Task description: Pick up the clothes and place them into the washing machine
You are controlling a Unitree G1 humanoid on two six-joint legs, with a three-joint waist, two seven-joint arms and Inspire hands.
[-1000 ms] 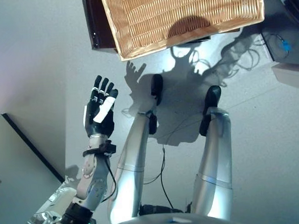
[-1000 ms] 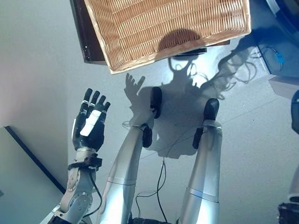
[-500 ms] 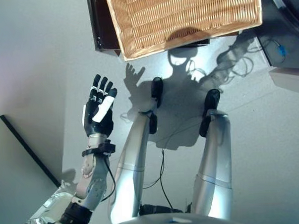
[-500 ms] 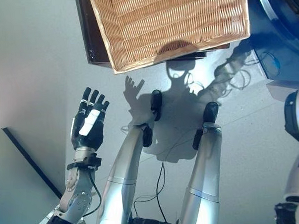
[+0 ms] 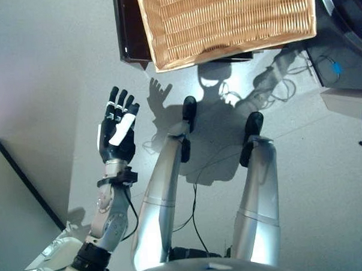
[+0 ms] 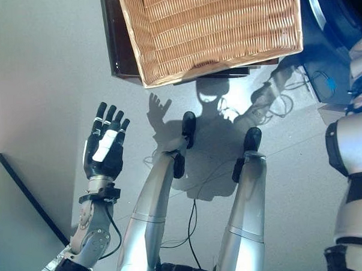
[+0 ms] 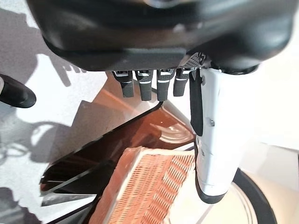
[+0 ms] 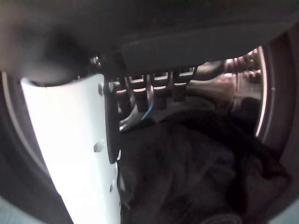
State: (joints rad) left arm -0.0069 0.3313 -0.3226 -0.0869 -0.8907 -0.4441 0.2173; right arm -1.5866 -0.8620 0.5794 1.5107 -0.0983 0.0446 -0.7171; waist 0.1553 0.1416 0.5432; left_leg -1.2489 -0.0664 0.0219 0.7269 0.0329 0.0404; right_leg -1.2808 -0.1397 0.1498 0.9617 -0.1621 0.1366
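Observation:
The wicker basket [image 5: 224,19] rests on the low dark brown box [image 5: 131,29], and no clothes show inside it. It also shows in the left wrist view [image 7: 145,186]. My left hand [image 5: 117,129] is raised over the floor in front of the box, fingers straight, open and empty. My right arm [image 6: 350,164] reaches up toward the washing machine [image 6: 327,39]. In the right wrist view my right hand [image 8: 140,56] is inside the drum [image 8: 264,93], fingers straight, just over dark clothes [image 8: 187,177] lying there.
The grey floor [image 5: 58,69] spreads to the left of the box. A dark strip [image 5: 27,184] runs across the floor at lower left. Loose cables [image 5: 281,89] lie on the floor by the machine's base.
The camera has shifted a little. My right arm has risen further into view at the right, toward the machine. My left hand stays raised and open.

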